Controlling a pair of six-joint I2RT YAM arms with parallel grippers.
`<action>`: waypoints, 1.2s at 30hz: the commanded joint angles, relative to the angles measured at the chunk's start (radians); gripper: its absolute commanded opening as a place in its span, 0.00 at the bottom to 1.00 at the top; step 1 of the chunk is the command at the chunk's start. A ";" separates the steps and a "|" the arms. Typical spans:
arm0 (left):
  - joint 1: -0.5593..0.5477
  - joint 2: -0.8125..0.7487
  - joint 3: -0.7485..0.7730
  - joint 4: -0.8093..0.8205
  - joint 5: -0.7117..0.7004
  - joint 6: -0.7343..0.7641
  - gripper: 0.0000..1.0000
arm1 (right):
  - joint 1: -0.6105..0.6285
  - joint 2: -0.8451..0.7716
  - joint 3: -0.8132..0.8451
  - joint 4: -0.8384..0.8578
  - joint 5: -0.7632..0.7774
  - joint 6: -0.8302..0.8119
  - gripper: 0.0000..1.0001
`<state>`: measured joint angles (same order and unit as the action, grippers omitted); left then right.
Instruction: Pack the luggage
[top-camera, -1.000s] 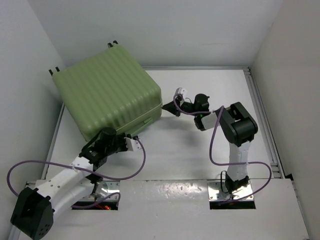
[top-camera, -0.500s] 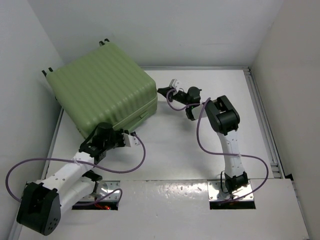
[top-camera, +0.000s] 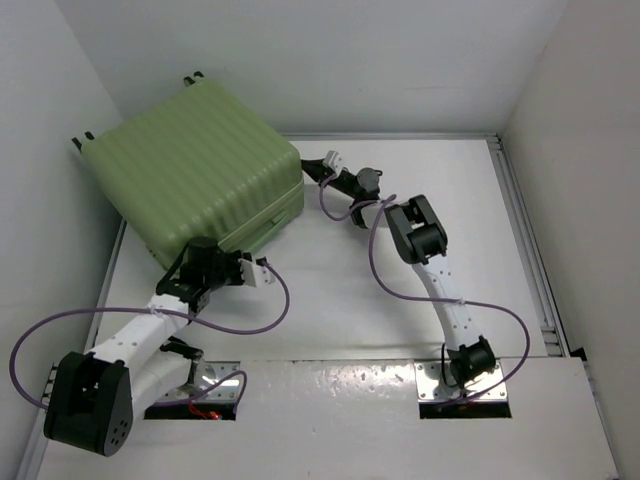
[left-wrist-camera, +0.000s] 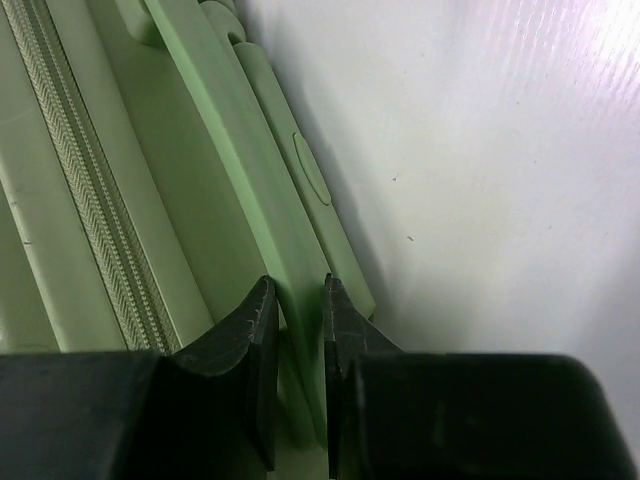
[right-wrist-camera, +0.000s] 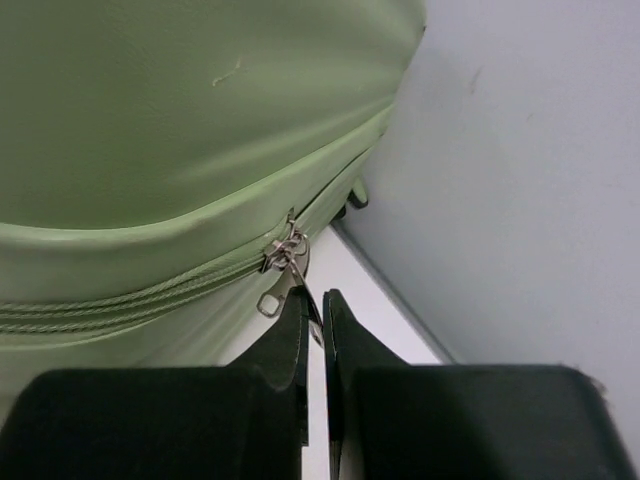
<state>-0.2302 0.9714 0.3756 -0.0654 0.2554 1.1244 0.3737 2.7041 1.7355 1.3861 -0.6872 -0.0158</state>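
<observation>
Top external view, nearest first: two arms are counted, the left arm (top-camera: 140, 335) and the right arm (top-camera: 440, 290), each trailed by one purple cable (top-camera: 250, 325), two cables in all. One luggage (top-camera: 200, 170) is seen beyond them on the white table (top-camera: 520, 220), directly ahead of the left arm's tip and to the left of the right arm's tip, pushed close to the left and far walls.

On the left wrist view, the left gripper (left-wrist-camera: 297, 300) is closed down to a narrow gap, and the luggage's single green handle (left-wrist-camera: 240, 170) is clamped between its two fingers. One zipper (left-wrist-camera: 70, 180) is seen to the left of those fingers, running away from the camera.

On the right wrist view, the right gripper (right-wrist-camera: 312, 300) is drawn almost fully together, and a thin metal pull (right-wrist-camera: 290, 265) is pinched at its tips. A second pull is seen hanging just left of the fingers. The zipper seam curves off to the left from there.

The luggage is shown closed and lying flat. Its shell is pale green, ribbed on the upper face and smooth at the rounded corner. Small dark wheels (top-camera: 192, 77) are seen at two far corners.
</observation>
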 joint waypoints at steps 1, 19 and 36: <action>0.040 -0.014 -0.032 -0.289 -0.082 0.080 0.00 | -0.111 0.092 0.165 -0.078 0.509 -0.065 0.00; 0.040 0.015 -0.012 -0.268 -0.073 0.049 0.00 | -0.015 0.287 0.464 -0.151 0.483 -0.059 0.08; -0.165 0.176 0.727 -0.230 -0.094 -0.862 1.00 | -0.185 -0.904 -0.794 -0.349 0.437 -0.064 0.77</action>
<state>-0.3626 1.1168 0.9134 -0.3130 0.2642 0.5392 0.1913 2.0541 0.9798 1.1671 -0.2047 -0.1066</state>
